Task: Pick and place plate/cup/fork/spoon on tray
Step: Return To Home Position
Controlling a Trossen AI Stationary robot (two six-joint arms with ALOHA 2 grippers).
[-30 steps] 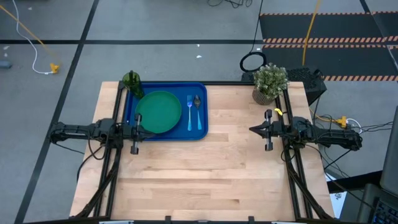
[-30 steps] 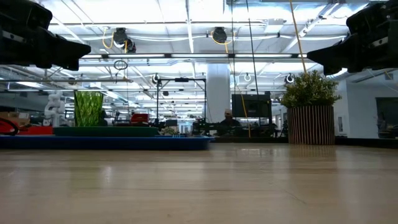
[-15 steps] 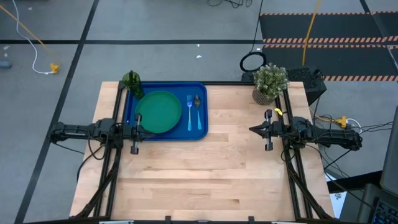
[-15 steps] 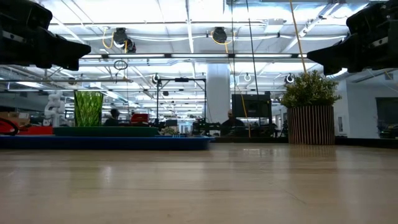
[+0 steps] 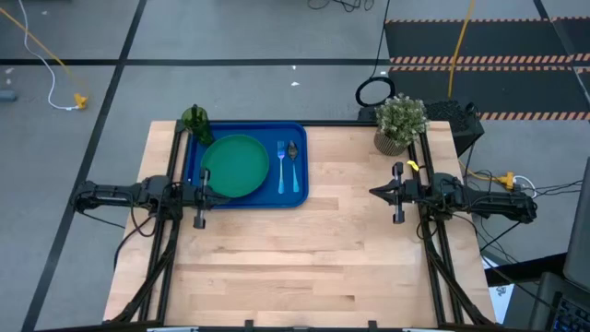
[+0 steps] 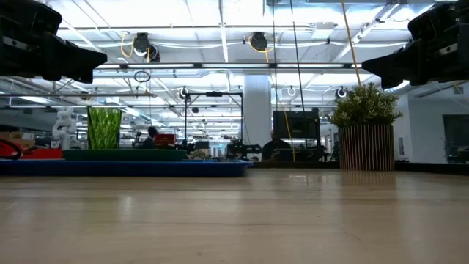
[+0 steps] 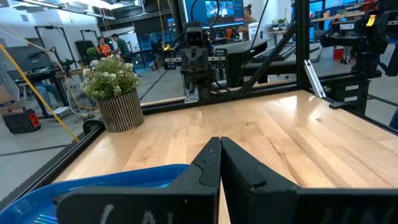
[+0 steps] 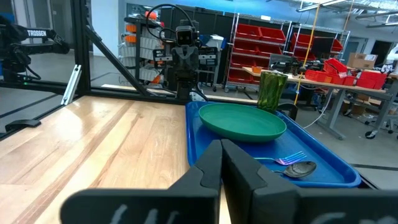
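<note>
Both my grippers are hovering shut and empty.

My right wrist view is showing fork (image 8: 287, 159) and spoon (image 8: 300, 168), hidden in the low view; plate (image 5: 234, 166) and cup (image 5: 195, 121) are sitting on the tray (image 5: 299, 194), just beside my left gripper (image 5: 226, 195), well apart from my right gripper (image 5: 373, 193).

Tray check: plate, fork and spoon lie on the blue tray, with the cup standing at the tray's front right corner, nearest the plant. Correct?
Not quite. The cup stands at the far left corner of the tray, beside the plate, as the high view shows. Fork and spoon lie on the tray as stated.
</note>
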